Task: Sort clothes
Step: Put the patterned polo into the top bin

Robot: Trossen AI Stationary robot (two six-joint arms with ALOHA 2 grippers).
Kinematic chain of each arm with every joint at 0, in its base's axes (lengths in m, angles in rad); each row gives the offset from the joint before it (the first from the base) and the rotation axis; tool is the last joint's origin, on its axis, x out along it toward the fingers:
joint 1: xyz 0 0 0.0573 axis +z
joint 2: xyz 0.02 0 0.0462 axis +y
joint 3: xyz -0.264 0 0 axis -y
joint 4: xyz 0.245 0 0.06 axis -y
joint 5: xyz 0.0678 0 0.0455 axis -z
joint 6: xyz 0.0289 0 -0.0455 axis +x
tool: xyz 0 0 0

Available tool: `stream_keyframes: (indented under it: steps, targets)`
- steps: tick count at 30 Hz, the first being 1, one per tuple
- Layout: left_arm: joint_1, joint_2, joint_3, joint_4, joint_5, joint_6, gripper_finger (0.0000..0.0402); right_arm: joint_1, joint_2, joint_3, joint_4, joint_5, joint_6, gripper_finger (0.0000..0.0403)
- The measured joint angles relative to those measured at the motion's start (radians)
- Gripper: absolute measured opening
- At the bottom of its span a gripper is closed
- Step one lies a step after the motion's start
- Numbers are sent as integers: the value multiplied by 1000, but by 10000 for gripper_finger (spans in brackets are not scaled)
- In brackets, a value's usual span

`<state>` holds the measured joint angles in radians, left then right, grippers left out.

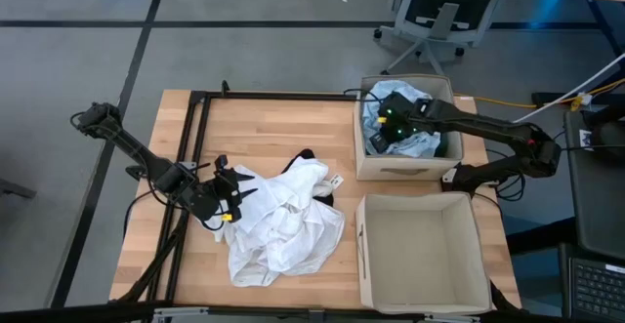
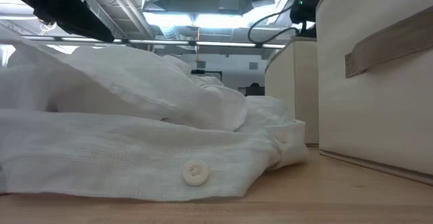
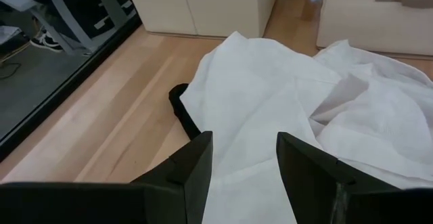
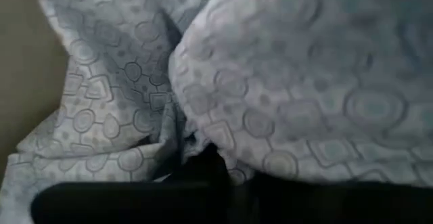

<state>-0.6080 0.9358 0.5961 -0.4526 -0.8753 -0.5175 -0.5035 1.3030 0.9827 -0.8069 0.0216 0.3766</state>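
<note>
Sorting is partway: a pale blue patterned garment (image 1: pixel 415 133) already sits in the far beige box (image 1: pixel 363 157) at the counter's far right corner, bunched against its wall, with a darker piece apparently under it. Right end effector (image 1: pixel 393 120) is down inside that box, pressed into the blue fabric; its fingers are nearly closed. Left on the counter (image 1: pixel 273 128): a big crumpled white shirt (image 1: pixel 288 216) near the middle toward the near edge, with a black garment (image 1: pixel 305 156) peeking out beneath its far side. Left end effector (image 1: pixel 227 198) is at the shirt's left edge, fingers (image 3: pixel 196 166) spread apart in the air above the white fabric, nothing gripped yet. Near beige box (image 1: pixel 422 255) at the near right corner looks empty, so the white and black pieces remain.
</note>
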Motion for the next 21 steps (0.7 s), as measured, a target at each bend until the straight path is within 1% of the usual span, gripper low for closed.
stream_keyframes:
  steps: [3, 8, 16, 21]
  targets:
    - [0, 0, 0, 0, 0, 6, 155, 0, 0, -55, 70, -23, 10, 43]
    - [0, 0, 0, 0, 0, 13, 155, 0, -2, -140, 146, -14, 14, 25]
    - [0, 22, 0, 0, -1, 8, 155, 0, -4, -269, 263, -12, 52, 28]
    - [0, 56, 0, 0, -1, 2, 155, 0, -4, -295, 291, -13, 60, 26]
